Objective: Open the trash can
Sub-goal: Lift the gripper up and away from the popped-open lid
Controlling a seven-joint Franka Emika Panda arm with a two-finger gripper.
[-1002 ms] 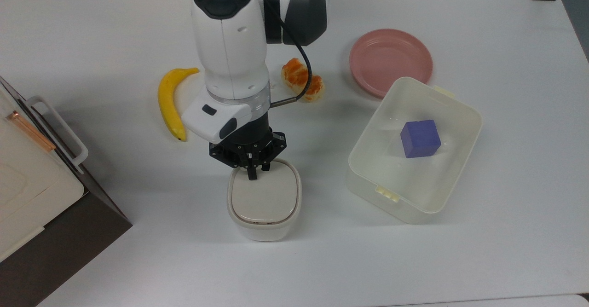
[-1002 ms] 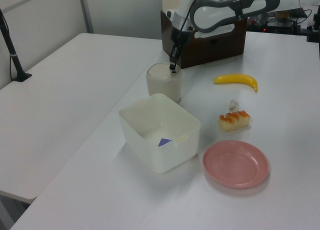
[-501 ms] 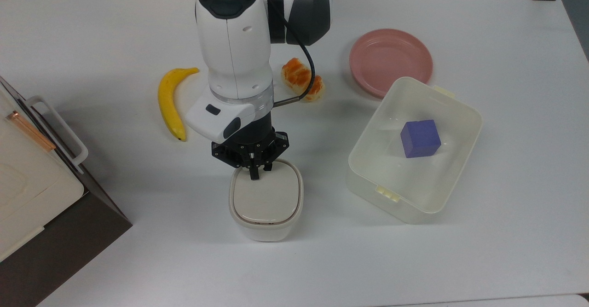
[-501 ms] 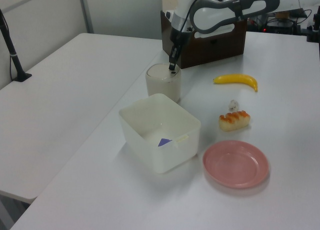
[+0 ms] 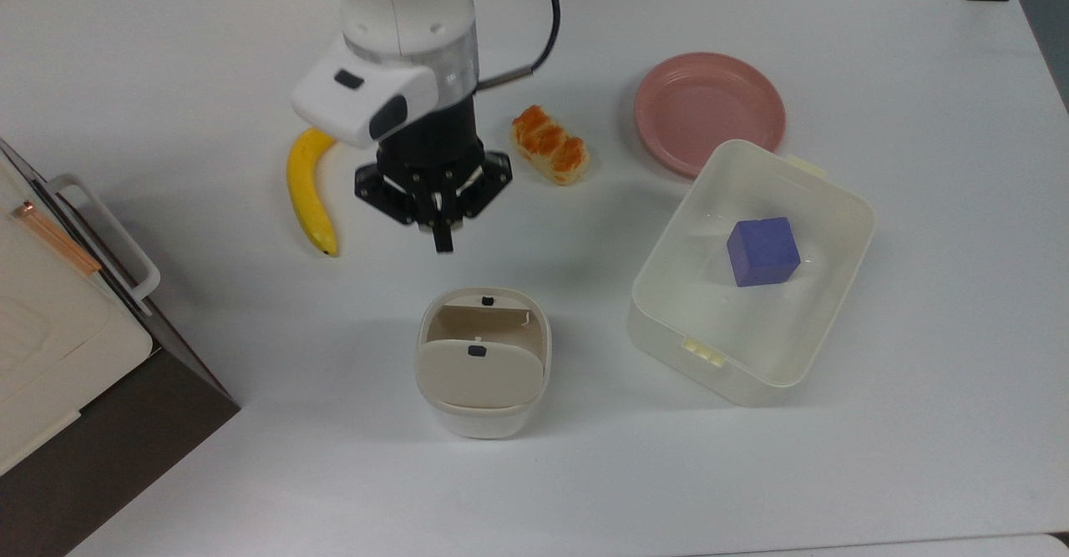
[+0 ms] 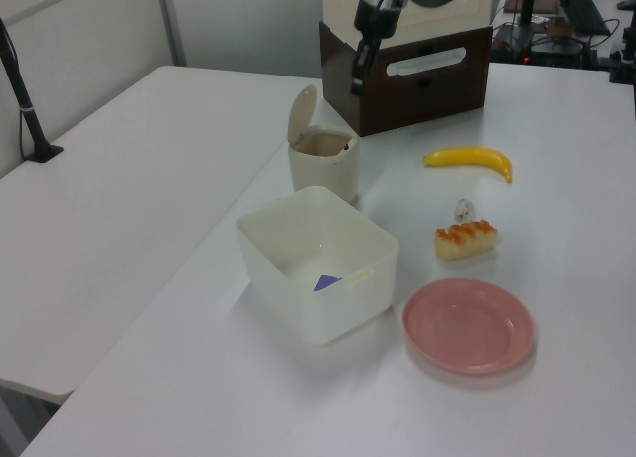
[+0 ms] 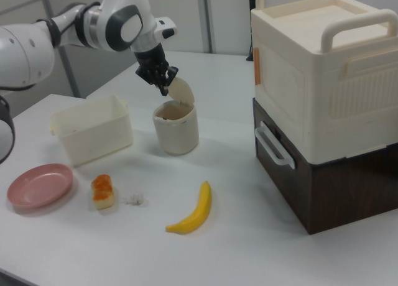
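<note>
Since the earlier frames the end effector (image 5: 440,244) has lifted off the trash can (image 5: 483,362) and pulled back toward the top view's upper edge, and the beige lid (image 5: 478,375) — shut a moment ago — now stands flipped up. In the left view the lid (image 6: 302,113) tilts up at the can's left side over the open cream body (image 6: 324,163). The end effector (image 6: 356,84) hangs above the can, touching nothing, its fingers pressed together and holding nothing. The can sits on the white surface (image 5: 919,457) between the brown-and-cream appliance (image 5: 58,356) on the top view's left and the translucent tub (image 5: 823,356) on the top view's right, which holds a purple cube (image 5: 762,251). Beyond lie a banana (image 5: 305,189), a piece of bread (image 5: 550,144) and a pink plate (image 5: 708,110).
</note>
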